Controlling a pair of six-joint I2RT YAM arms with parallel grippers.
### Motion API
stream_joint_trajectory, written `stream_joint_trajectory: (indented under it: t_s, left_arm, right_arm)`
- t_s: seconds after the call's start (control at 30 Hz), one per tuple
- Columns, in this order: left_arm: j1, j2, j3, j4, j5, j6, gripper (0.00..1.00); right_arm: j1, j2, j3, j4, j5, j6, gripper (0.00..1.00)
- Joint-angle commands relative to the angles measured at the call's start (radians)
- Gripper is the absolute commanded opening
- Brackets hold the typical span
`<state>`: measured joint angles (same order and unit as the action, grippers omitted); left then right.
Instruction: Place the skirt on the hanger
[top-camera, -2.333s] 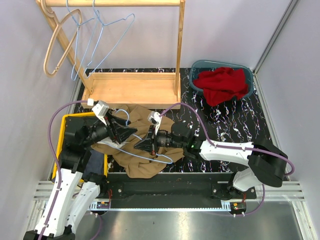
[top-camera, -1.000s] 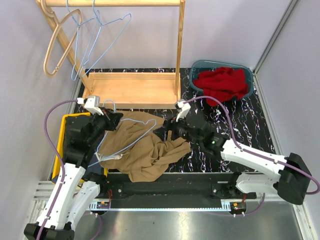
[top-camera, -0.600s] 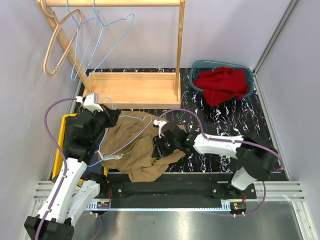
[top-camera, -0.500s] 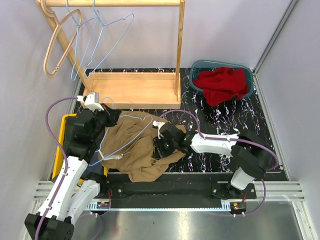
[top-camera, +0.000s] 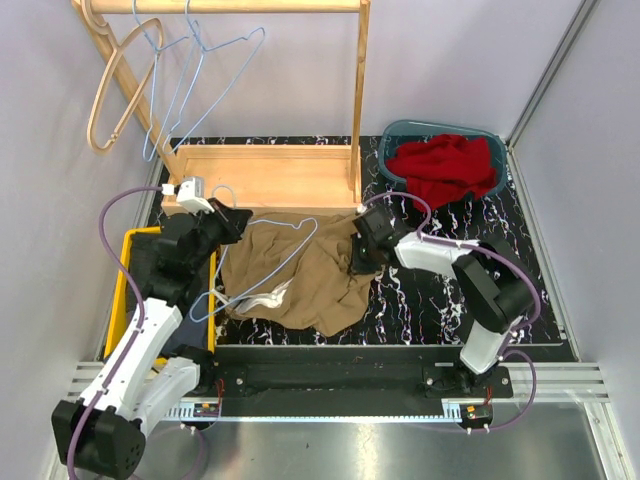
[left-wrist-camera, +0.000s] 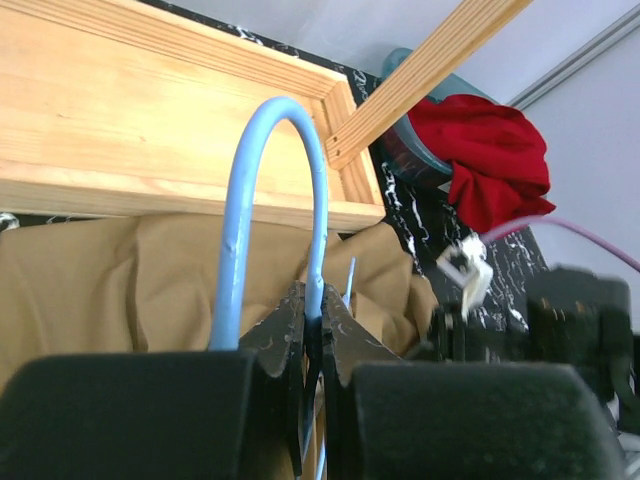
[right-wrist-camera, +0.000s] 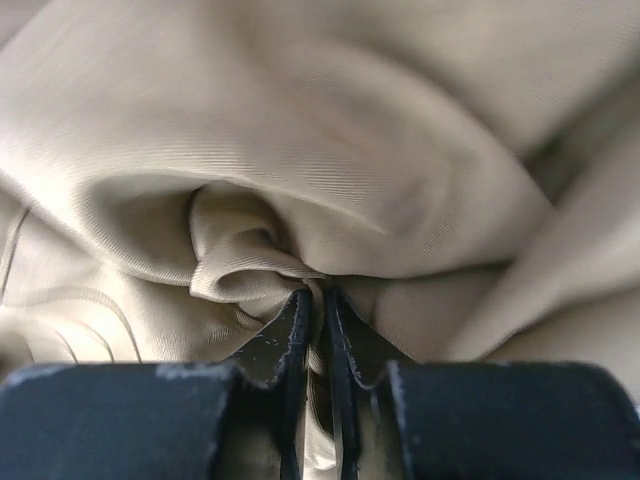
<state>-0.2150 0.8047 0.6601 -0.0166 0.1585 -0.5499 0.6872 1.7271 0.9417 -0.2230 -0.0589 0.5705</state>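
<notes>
Left fingers (left-wrist-camera: 283, 335) clamp hanger (left-wrist-camera: 238, 220); right fingers (right-wrist-camera: 283, 340) pinch skirt (right-wrist-camera: 300, 150).

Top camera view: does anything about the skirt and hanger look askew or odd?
Yes. The tan fabric skirt lies bunched in a heap, and the light blue wire hanger sits slanted across it. The left gripper pinches the hanger's hook; the right gripper pinches a skirt fold.
</notes>
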Motion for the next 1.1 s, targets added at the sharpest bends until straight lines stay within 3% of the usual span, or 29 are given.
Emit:
stream_joint_trajectory:
  t_s: [0.0, 0.13, 0.23, 0.27, 0.33, 0.53, 0.77, 0.83, 0.93, 1.07]
  left_arm:
    - [-0.039, 0.065, -0.002, 0.187, 0.018, -0.027, 0.0]
    - [-0.081, 0.139, 0.004, 0.251, 0.001, -0.012, 0.0]
    - [-0.093, 0.172, 0.024, 0.248, -0.014, 0.002, 0.0]
    - [-0.095, 0.169, 0.029, 0.236, -0.039, 0.002, 0.0]
    - [-0.103, 0.154, 0.032, 0.225, -0.079, -0.01, 0.0]
    - [-0.141, 0.077, -0.023, 0.306, -0.209, -0.068, 0.0]
    - [-0.196, 0.051, -0.112, 0.429, -0.336, -0.137, 0.0]
    - [-0.224, 0.056, -0.125, 0.438, -0.4, -0.137, 0.0]
    - [-0.247, 0.063, -0.135, 0.448, -0.48, -0.131, 0.0]
    - [-0.285, 0.068, -0.134, 0.435, -0.591, -0.113, 0.0]
  right_arm:
    - [-0.129, 0.121, 0.109, -0.084, 0.111, -0.087, 0.16]
    - [-0.209, 0.154, 0.193, -0.093, 0.114, -0.136, 0.16]
    - [-0.213, 0.089, 0.232, -0.113, 0.091, -0.179, 0.32]
    - [-0.21, 0.06, 0.232, -0.118, 0.062, -0.185, 0.42]
    - [-0.206, -0.041, 0.226, -0.119, -0.001, -0.199, 0.48]
    - [-0.118, -0.207, 0.232, -0.141, -0.137, -0.205, 0.52]
    - [0.058, -0.12, 0.324, -0.19, -0.093, -0.184, 0.52]
    - [0.087, -0.089, 0.347, -0.191, -0.055, -0.17, 0.57]
    - [0.12, -0.023, 0.391, -0.193, 0.003, -0.156, 0.75]
    - [0.132, 0.077, 0.465, -0.194, 0.033, -0.147, 0.76]
